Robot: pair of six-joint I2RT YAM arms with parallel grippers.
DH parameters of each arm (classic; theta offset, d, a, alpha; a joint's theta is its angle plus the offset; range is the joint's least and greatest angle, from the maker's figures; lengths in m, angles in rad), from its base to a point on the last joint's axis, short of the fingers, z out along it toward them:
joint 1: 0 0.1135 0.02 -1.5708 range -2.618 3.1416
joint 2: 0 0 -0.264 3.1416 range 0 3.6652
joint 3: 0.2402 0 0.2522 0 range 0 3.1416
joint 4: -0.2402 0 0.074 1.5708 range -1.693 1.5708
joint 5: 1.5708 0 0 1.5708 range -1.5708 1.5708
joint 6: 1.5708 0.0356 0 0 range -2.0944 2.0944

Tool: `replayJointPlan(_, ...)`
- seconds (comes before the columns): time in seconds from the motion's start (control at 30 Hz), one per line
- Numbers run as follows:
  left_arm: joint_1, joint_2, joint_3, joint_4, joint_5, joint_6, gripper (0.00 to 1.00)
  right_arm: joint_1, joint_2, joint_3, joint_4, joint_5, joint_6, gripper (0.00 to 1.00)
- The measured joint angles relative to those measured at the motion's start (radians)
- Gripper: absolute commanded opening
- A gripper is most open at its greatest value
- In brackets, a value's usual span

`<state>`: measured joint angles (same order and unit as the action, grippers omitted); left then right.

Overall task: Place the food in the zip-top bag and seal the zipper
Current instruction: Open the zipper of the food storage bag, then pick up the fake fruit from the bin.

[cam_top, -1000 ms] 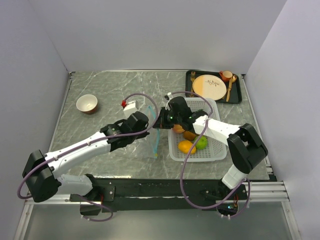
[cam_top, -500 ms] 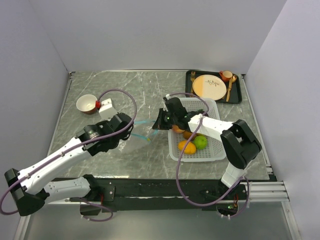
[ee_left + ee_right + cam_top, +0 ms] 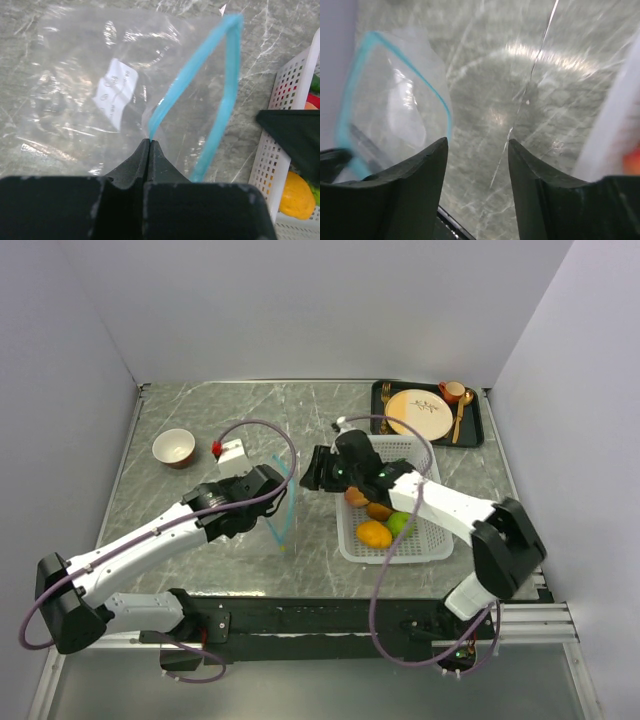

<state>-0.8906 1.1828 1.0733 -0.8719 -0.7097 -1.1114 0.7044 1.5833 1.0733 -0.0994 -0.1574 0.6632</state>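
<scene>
Pale walls close the surface [image 3: 300, 410] on the left, rear and right; the arm bases stand along the near edge. Bare grey marbled ground lies open at rear centre. A bowl [image 3: 173, 447] stands at rear left and a dark tray [image 3: 478, 432] at rear right. The white basket [image 3: 440, 532] sits right of centre and holds the food [image 3: 374, 533]. The bag [image 3: 75, 100] is held up near the basket's left side, not touching it, with its zipper [image 3: 226, 100] parted into an open loop. The left fingers [image 3: 150, 147] are pressed together on the bag's left lip, partway along the zipper. The right fingers [image 3: 420, 175] stand moderately wide with nothing between them, over bare surface between bag and basket. The bag's mouth lies just outside one fingertip.
</scene>
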Motion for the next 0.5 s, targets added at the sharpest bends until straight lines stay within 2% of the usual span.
replayJointPlan(0.1, 0.000, 0.013, -0.011, 0.026, 0.008, 0.002, 0.01, -0.003, -0.098, 0.000, -0.030, 0.080, -0.010, 0.74)
replayJointPlan(0.27, 0.000, 0.015, -0.034, 0.078, 0.026, 0.011, 0.01, -0.034, -0.256, -0.039, -0.076, 0.249, -0.001, 0.85)
replayJointPlan(0.37, 0.000, 0.015, -0.057, 0.110, 0.038, 0.018, 0.01, -0.098, -0.335, -0.101, -0.112, 0.327, 0.025, 0.87)
replayJointPlan(0.5, 0.000, 0.010, -0.084, 0.139, 0.056, 0.024, 0.01, -0.245, -0.382, -0.190, -0.147, 0.356, 0.055, 0.87)
